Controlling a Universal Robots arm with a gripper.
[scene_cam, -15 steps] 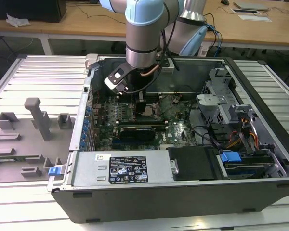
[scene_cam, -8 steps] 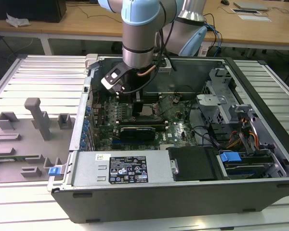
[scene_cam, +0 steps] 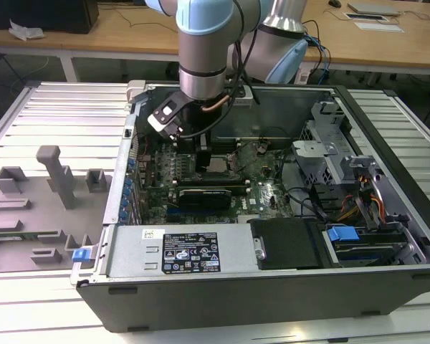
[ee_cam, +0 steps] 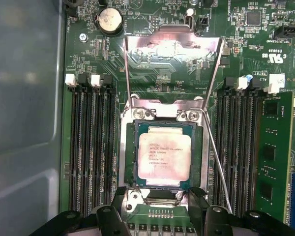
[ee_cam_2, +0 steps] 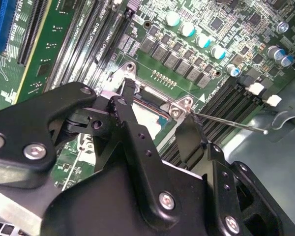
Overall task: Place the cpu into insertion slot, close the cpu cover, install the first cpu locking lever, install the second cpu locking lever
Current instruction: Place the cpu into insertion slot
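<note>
So the cpu (ee_cam: 164,157) is sitting flat in the insertion slot (ee_cam: 130,157), silver top up and square to the dark frame all round. In the exterior view the chip (scene_cam: 216,166) is out in the middle of the motherboard, inside the open computer case (scene_cam: 272,287), and the arm comes down onto it from the far side.

The gripper (ee_cam: 159,199) hovers right at one edge of the socket. Its black fingers (ee_cam: 113,219) are spread about as wide as the socket and have hold of nothing. The second wrist view says the same: the gripper (ee_cam_2: 157,108) has one fingertip at each end of that socket edge, with bare air between them.

The cpu cover (ee_cam: 152,44) isn't shut. It's swung up on its hinge and stands open past the socket's opposite edge. Both locking levers (ee_cam: 216,152) are unlatched, thin wires sticking up and out beside the socket. Memory slots (ee_cam: 91,147) run along both sides of it.

Over on the exterior view's left, a grey fixture tray (scene_cam: 43,193) sits on the slatted table (scene_cam: 57,100), well apart from the arm.
</note>
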